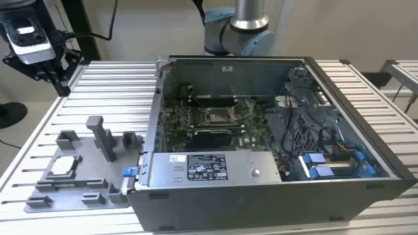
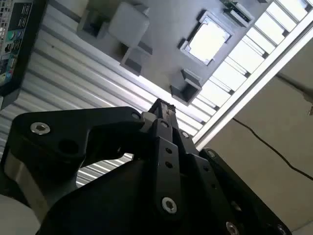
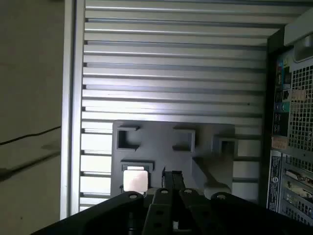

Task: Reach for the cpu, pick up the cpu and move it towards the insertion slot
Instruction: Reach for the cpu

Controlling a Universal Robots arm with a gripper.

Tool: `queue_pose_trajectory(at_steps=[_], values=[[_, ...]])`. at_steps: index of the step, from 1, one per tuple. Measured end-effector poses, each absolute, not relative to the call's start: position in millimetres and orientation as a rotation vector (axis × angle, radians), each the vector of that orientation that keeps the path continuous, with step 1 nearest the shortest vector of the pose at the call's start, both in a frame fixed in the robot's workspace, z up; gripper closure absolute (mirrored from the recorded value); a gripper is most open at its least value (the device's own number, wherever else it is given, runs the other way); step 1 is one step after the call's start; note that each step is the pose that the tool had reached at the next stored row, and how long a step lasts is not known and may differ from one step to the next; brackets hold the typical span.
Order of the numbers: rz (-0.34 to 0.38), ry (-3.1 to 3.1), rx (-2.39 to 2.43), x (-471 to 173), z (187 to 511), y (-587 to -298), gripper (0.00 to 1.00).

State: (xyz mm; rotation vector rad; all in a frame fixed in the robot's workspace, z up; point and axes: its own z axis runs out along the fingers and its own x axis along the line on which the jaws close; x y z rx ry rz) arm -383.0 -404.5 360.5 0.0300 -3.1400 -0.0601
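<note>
Gripper hangs high over the ribbed aluminium table, by its edge on the exterior view's left and well apart from everything on it. Pincer clenched: in both wrist views the black fingertips meet with nothing between them. Grey tray lies flat at the table's near corner on the exterior view's left, with upright grey posts along its far side. The cpu rests silvery face up in a square recess at the tray's edge toward the exterior view's left; in the second wrist view the cpu shows bright and untouched, beyond the fingertips. Open computer case stands just beside the tray. Insertion slot sits mid-case on the green circuit board. Blue-clipped drive cage fills the case's corner on the exterior view's right.
</note>
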Motion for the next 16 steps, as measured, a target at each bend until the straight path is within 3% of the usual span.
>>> queue_pose_trajectory(at_steps=[16], values=[[-0.060, -3.140, 0.030, -386.9, 360.6, -406.9, 1.00]])
